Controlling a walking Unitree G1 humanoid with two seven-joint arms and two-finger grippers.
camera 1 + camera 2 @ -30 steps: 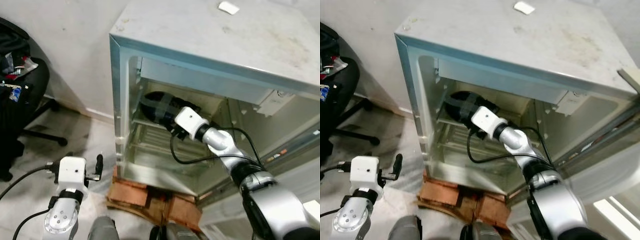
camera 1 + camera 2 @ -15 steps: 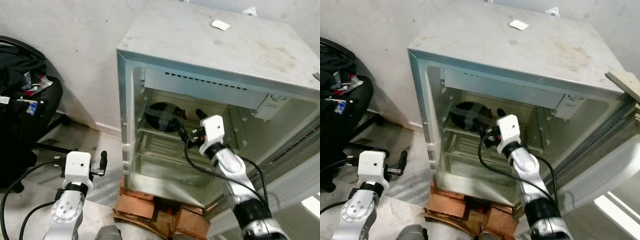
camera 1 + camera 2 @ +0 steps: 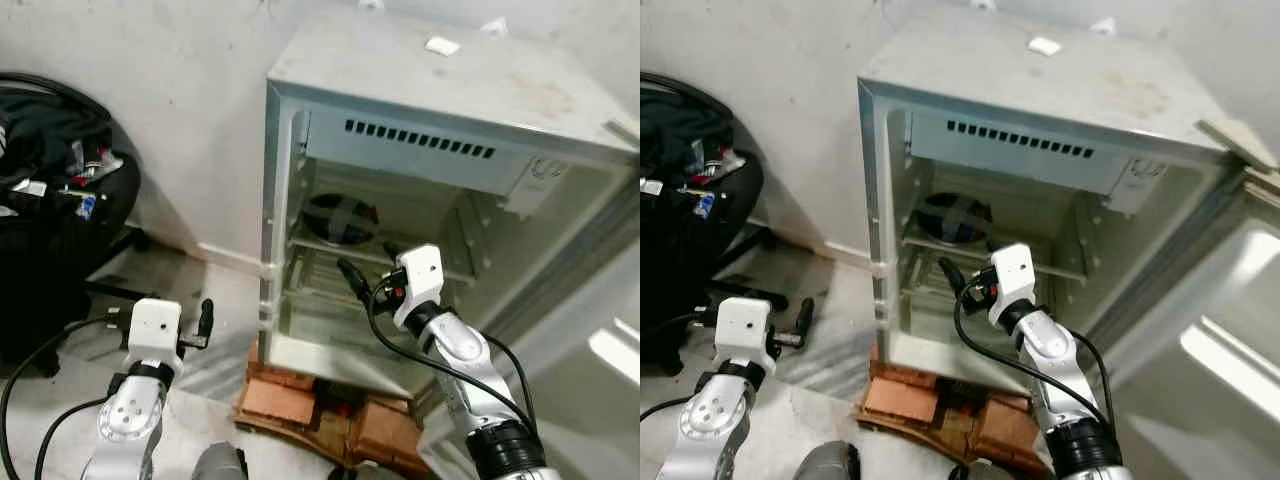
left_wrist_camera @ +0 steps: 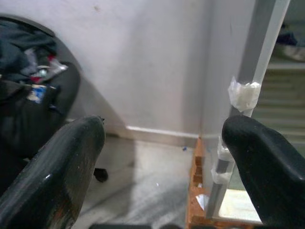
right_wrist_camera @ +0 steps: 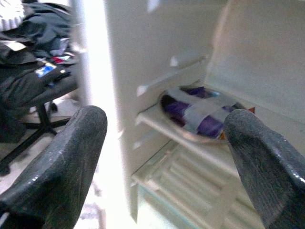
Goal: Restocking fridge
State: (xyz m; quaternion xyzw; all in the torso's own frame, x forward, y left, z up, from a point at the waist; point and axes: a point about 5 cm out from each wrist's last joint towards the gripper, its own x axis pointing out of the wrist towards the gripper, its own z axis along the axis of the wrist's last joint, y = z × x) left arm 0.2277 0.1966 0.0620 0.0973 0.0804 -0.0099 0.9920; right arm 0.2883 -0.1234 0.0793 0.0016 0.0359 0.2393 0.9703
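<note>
The small fridge [image 3: 440,90] stands open on a stack of bricks [image 3: 300,405], its flat metal top dusty and stained, with a white scrap [image 3: 441,45] lying on it. The door [image 3: 1200,330] swings out at 3 o'clock.

On the upper shelf [image 3: 350,250], toward 11 o'clock inside the cavity, sits a round bowl [image 3: 340,217] crossed by 2 strips of grey tape. The head views show it as a dark disc. The right wrist view shows more: a shiny metal rim, purple packets under the tape, and an orange corner at the edge [image 5: 202,112]. That view also shows the ribbed white shelf below the bowl.

The right gripper [image 3: 368,267] is held just in front of the fridge opening, below and at 5 o'clock from the bowl, not touching it. Its 2 black fingers [image 5: 62,157] are spread wide and hold nothing. A black cable [image 3: 400,345] loops down from its white wrist.

The left gripper [image 3: 205,322] hangs low at 8 o'clock from the fridge, over the pale stone floor [image 3: 190,290]. Its fingers [image 4: 62,162] are also spread wide and empty. The left wrist view shows the fridge's front edge with bits of crumpled whitish tape, and the white wall with its skirting.

A black office chair [image 3: 60,200] heaped with dark clothes and small packets stands at 9 o'clock.
</note>
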